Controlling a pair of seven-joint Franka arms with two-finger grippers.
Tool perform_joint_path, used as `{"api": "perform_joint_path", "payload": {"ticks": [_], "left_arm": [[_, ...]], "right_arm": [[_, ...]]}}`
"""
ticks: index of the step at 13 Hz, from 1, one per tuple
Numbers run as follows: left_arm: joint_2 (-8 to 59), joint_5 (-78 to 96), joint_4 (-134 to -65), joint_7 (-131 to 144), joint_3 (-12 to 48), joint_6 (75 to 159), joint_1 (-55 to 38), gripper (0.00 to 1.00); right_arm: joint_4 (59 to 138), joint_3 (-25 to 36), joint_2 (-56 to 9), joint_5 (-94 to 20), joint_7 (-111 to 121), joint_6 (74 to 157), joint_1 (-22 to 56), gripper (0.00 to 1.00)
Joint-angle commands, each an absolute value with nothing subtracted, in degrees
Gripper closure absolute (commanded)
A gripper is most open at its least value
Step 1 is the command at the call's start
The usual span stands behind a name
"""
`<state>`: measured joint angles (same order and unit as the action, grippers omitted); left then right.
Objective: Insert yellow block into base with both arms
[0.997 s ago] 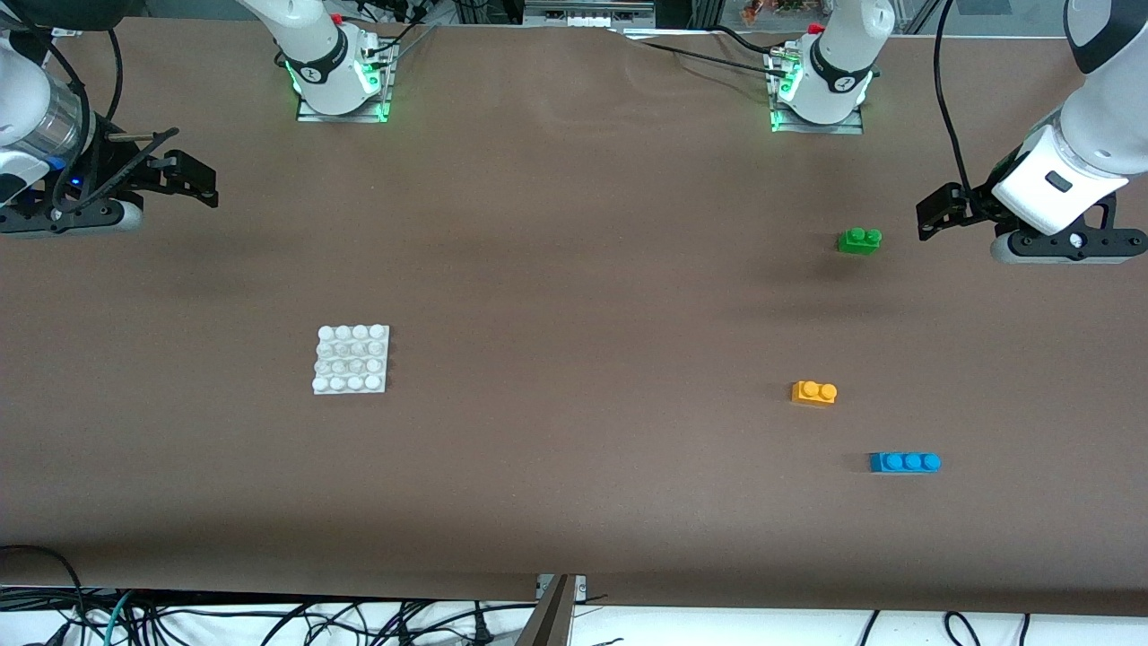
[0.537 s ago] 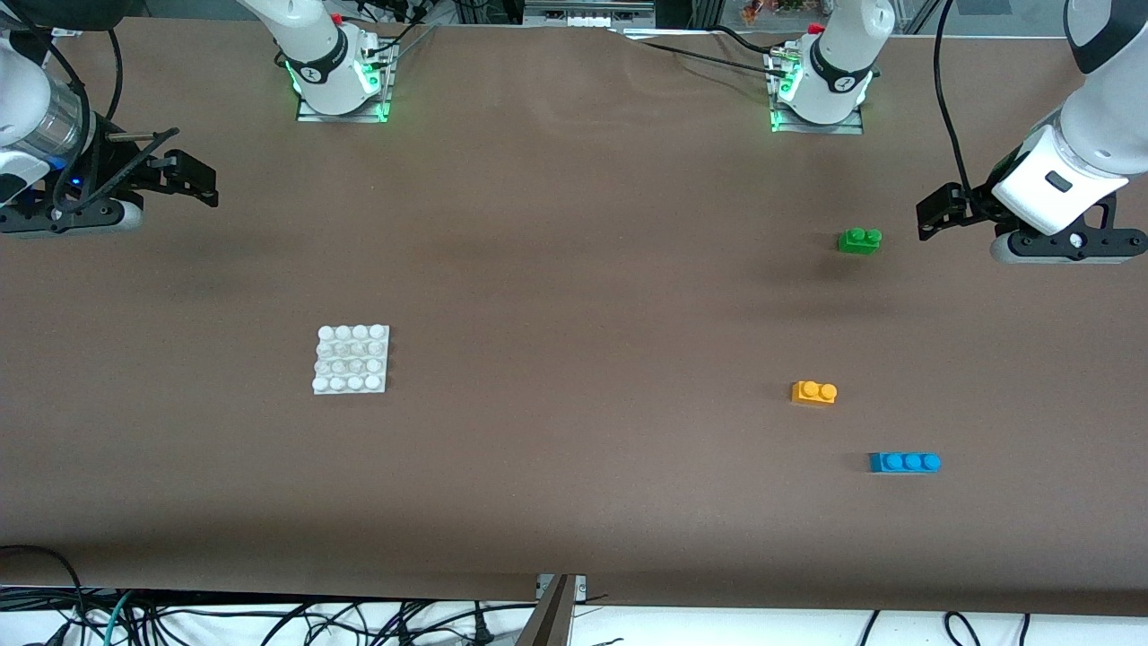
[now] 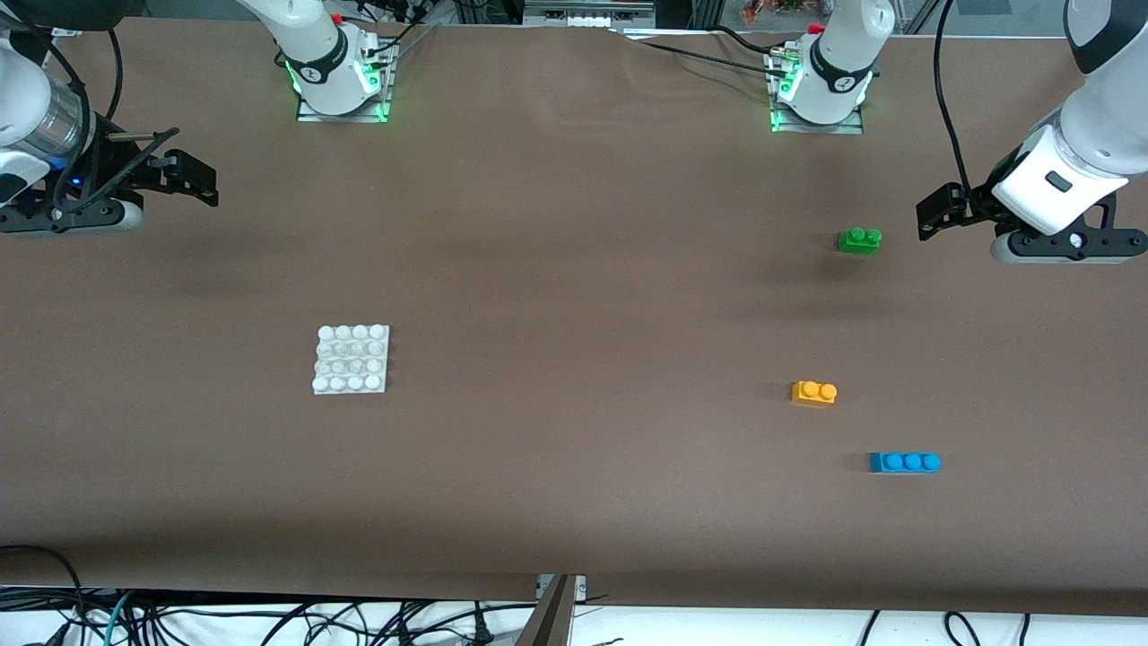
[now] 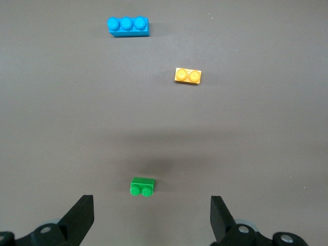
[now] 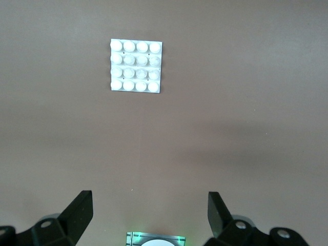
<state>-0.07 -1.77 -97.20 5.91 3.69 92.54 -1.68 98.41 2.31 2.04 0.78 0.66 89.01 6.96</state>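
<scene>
A brown table (image 3: 574,296) carries four pieces. The white studded base (image 3: 352,359) lies toward the right arm's end. From the yellow block (image 3: 813,392), the green brick (image 3: 859,240) sits at one o'clock, the blue three-stud brick (image 3: 904,462) at four.
</scene>
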Motion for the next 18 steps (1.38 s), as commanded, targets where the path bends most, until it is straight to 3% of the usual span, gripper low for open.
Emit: {"api": "perform_joint_path", "payload": {"ticks": [1,7,10,15,18], "left_arm": [[0.44,-2.02,-95.98,5.10,3.78,91.49,-1.49,0.00],[0.44,-2.11,-95.98,5.10,3.78,91.49,-1.49,0.00],[0.44,-2.11,-95.98,5.10,3.78,91.49,-1.49,0.00],[0.44,-2.02,-95.98,5.10,3.78,91.49,-1.49,0.00],[0.44,-2.11,-95.98,5.10,3.78,91.49,-1.49,0.00]], "right_arm": [[98.00,1.85,2.29,1.49,1.23,88.07,6.24,0.01],[98.26,1.85,2.37,1.49,0.53,87.80,6.24,0.01],[102.72,1.85,2.29,1.49,0.44,92.26,6.24,0.01],[119.14,1.85,0.80,1.41,-0.61,116.49,5.98,0.01],[126.29,1.76,-6.12,0.53,-1.92,135.12,5.89,0.01]]}}
